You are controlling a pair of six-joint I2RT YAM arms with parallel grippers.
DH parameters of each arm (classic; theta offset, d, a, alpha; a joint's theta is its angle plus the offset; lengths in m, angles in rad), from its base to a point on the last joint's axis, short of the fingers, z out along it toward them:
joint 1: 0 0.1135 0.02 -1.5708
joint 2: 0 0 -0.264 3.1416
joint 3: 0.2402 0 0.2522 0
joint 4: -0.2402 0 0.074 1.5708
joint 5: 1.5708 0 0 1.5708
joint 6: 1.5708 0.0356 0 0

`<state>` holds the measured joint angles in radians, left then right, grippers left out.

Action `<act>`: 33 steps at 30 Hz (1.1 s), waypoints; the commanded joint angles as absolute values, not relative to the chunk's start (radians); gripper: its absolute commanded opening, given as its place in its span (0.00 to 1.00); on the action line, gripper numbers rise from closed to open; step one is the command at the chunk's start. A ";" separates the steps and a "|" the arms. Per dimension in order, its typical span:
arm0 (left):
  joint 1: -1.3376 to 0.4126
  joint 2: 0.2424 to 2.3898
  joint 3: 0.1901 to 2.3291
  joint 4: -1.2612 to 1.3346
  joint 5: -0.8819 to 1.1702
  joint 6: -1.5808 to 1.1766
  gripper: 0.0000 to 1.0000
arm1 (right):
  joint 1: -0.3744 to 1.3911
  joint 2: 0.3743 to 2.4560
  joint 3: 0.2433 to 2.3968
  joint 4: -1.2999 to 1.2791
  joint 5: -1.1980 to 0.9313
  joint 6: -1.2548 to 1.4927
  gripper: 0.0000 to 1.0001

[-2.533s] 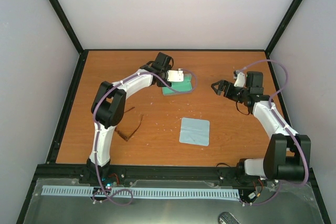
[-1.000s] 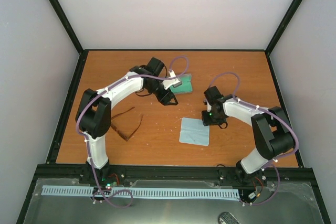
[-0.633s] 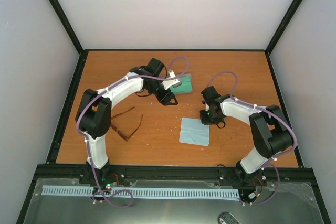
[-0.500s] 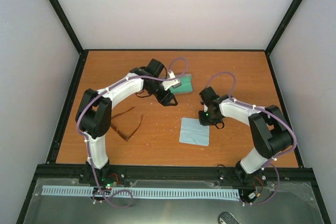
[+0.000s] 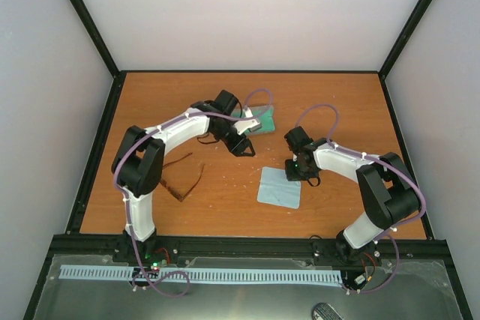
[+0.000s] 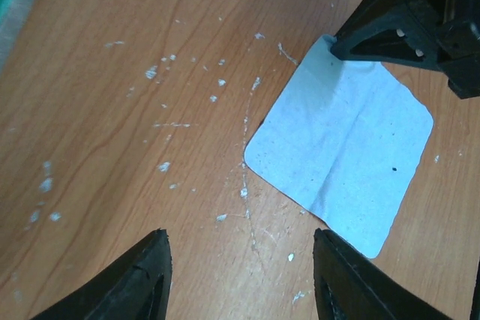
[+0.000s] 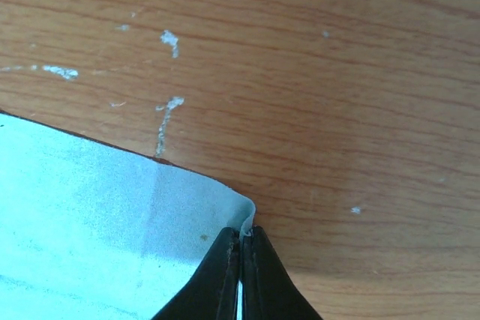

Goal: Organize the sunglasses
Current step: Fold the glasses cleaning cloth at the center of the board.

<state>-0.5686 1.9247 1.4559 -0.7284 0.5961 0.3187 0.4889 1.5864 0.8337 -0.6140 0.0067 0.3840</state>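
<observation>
Surface: orange-brown wooden table, white-flecked, pale walls around.
Eyewear: thin reddish-brown sunglasses with amber lenses, near-left, beside the left arm's elbow.
Handling: likely light, fragile, with slick lenses; grip at bridge or hinge.
Left side: left pincer wide, empty.
Right side: right pincer pinches light blue square cloth corner.
Hidden: lens detail too small.

cloth light blue | table orange-brown woodgrain, white flecks | sunglasses reddish-brown | case lining green
</observation>
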 commanded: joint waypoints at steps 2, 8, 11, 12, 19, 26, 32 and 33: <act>-0.660 1.982 1.455 -0.685 0.530 0.338 0.52 | 0.497 1.572 0.826 -0.606 0.063 0.436 0.03; -0.711 2.035 1.434 -0.632 0.463 0.332 0.47 | 0.495 1.576 0.836 -0.595 0.084 0.446 0.03; -0.722 2.044 1.434 -0.621 0.435 0.334 0.44 | 0.495 1.574 0.839 -0.592 0.082 0.448 0.03; -0.728 2.045 1.431 -0.613 0.416 0.334 0.43 | 0.495 1.573 0.840 -0.590 0.080 0.449 0.03; -0.740 2.062 1.445 -0.560 0.364 0.302 0.41 | 0.495 1.561 0.828 -0.557 0.040 0.453 0.03; -0.769 2.088 1.459 -0.554 0.381 0.292 0.38 | 0.486 1.532 0.789 -0.504 -0.024 0.458 0.03; -0.773 2.099 1.457 -0.529 0.399 0.262 0.37 | 0.470 1.492 0.742 -0.490 -0.045 0.469 0.03; -0.773 2.102 1.460 -0.525 0.400 0.258 0.38 | 0.468 1.483 0.735 -0.489 -0.046 0.470 0.03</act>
<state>-0.7643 2.0869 1.4311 -0.5579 0.3862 0.2928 0.4778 1.5291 0.7654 -0.5121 -0.0277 0.4511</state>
